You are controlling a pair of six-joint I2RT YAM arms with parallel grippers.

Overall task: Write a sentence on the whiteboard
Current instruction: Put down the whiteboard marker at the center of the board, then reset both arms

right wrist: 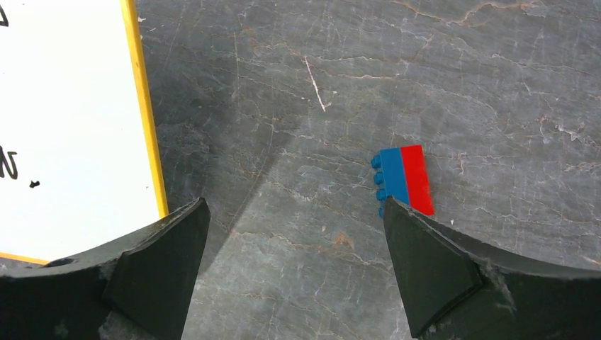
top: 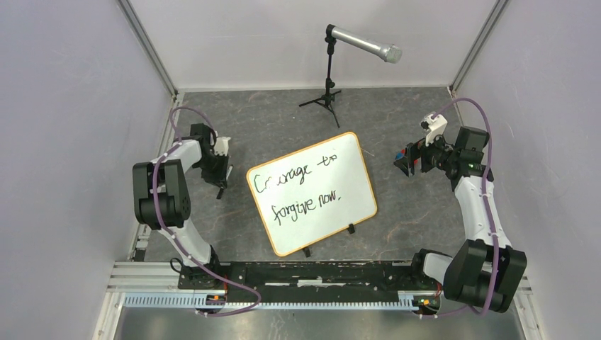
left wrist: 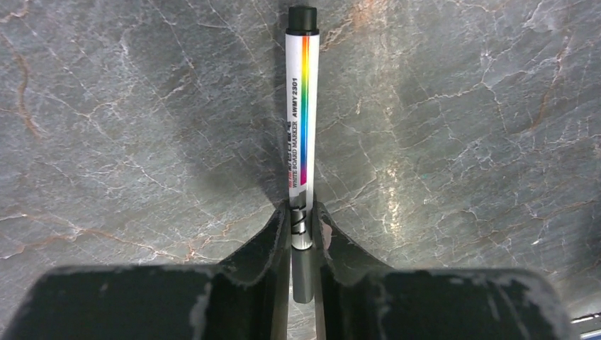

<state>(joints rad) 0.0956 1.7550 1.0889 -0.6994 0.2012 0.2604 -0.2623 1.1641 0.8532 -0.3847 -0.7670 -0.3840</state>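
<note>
Flanking the white rainbow-striped marker [left wrist: 302, 106], your left end effector [left wrist: 301, 210] gripped or merely touched it, unclear which; your right end effector [right wrist: 294, 205] gaped wide beside the orange-rimmed whiteboard [right wrist: 145, 106].

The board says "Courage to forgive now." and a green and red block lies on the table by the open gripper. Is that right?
Almost. The block is blue and red, not green; the right wrist view shows it. The rest stands: the whiteboard says "Courage to forgive now." and the block lies on the table by the open right gripper.
</note>
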